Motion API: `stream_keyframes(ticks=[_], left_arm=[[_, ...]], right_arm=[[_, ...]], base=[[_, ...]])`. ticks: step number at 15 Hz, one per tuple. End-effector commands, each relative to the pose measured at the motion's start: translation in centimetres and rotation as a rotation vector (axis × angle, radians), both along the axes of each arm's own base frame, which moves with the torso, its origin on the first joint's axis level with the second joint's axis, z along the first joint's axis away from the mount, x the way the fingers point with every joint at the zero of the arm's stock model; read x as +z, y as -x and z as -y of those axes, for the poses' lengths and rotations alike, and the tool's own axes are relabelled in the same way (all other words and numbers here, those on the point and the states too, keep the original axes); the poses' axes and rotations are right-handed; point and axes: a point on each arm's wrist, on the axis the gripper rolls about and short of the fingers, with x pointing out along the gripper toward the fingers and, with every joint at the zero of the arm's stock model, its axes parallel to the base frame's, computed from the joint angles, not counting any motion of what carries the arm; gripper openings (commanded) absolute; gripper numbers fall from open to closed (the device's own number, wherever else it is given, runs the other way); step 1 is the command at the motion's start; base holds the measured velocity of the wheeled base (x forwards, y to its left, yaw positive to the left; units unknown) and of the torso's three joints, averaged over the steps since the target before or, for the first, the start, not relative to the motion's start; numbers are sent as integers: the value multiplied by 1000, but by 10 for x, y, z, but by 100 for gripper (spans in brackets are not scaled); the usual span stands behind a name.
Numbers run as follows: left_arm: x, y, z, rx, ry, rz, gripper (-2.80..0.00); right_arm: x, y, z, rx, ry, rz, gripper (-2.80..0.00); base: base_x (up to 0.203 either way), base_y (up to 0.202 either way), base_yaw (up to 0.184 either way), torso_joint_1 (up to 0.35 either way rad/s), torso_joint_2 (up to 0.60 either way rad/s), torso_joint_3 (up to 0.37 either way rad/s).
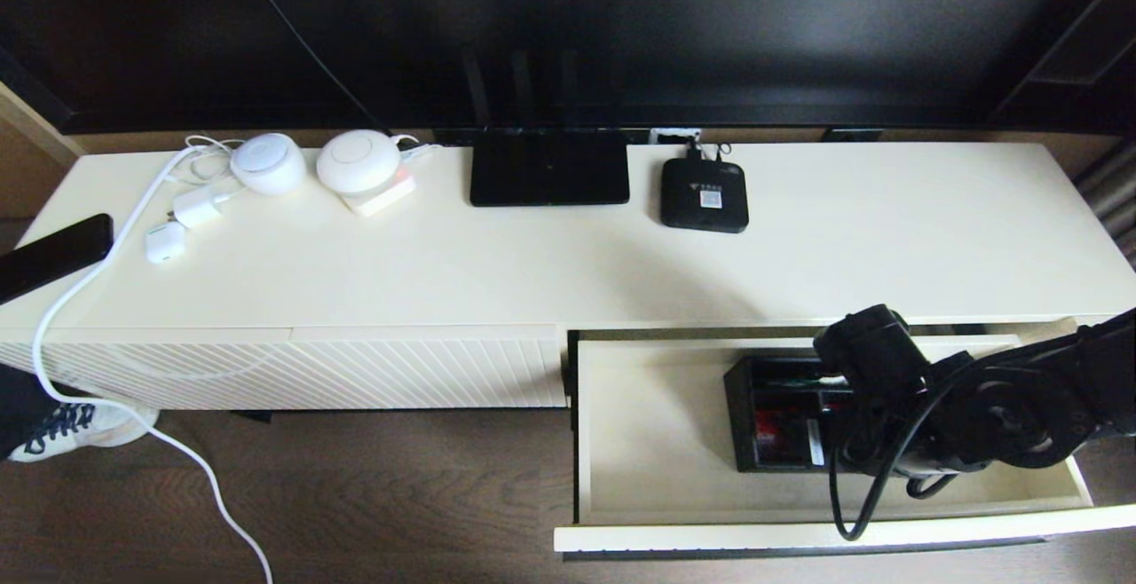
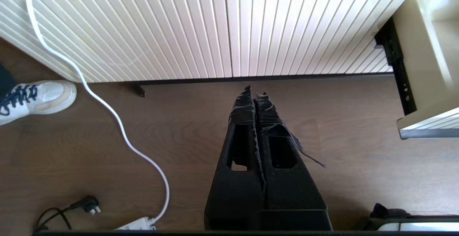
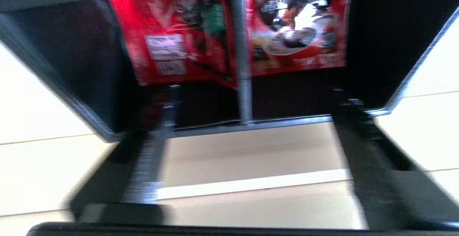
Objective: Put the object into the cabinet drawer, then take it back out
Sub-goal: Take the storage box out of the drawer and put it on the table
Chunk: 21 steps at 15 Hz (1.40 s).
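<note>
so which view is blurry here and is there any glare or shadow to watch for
Right wrist view: smeared, the organizer box and open right gripper streaked, packet print soft. Head view: sharp; the box casts a soft shadow on the drawer floor. Left wrist view: crisp, with the shut left gripper over the floor.

Right gripper [image 3: 247, 110] low, fingers [image 3: 358, 121] spread wide. Left gripper [image 2: 255, 90] parked, fingers [image 2: 244, 103] pressed together.

"NESCAFE" on a red packet [image 3: 297, 24] in the organizer box [image 3: 89, 85]
</note>
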Motion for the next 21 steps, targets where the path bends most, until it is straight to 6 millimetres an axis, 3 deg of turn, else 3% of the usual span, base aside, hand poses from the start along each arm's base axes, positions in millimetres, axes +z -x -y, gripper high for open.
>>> stream_keyframes(ticks=[1,12,17,21], left_arm=[[0,0,0,0,0,-1,-280],[0,0,0,0,0,0,-280],[0,0,0,0,0,-1,-280],[0,0,0,0,0,-1,-280]], right_arm=[[-2,0,0,1,1,-8,-280],[7,5,2,13,-12,40,-280],[32,22,3,33,-35,107,-280],[38,39,6,70,-23,123,-280]], base=[[0,0,0,0,0,0],[0,0,0,0,0,0],[0,0,0,0,0,0],[0,0,0,0,0,0]])
